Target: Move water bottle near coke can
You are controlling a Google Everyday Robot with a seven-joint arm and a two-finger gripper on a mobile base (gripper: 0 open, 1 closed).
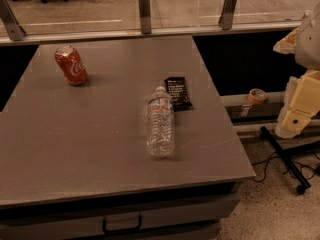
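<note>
The water bottle (160,124) is a clear ribbed bottle lying on its side near the middle of the grey table (75,144), with its white cap pointing away from me. The coke can (71,65) is red with white script and stands upright at the far left of the table, well apart from the bottle. My gripper (292,115), on the cream arm at the right edge of the view, is off the table, far to the right of the bottle and holding nothing that I can see.
A flat black packet (178,93) lies just right of the bottle's cap end. A roll of tape (257,95) sits on a ledge to the right of the table. Cables and a black bar (282,156) lie on the floor. A glass railing (144,9) runs behind the table.
</note>
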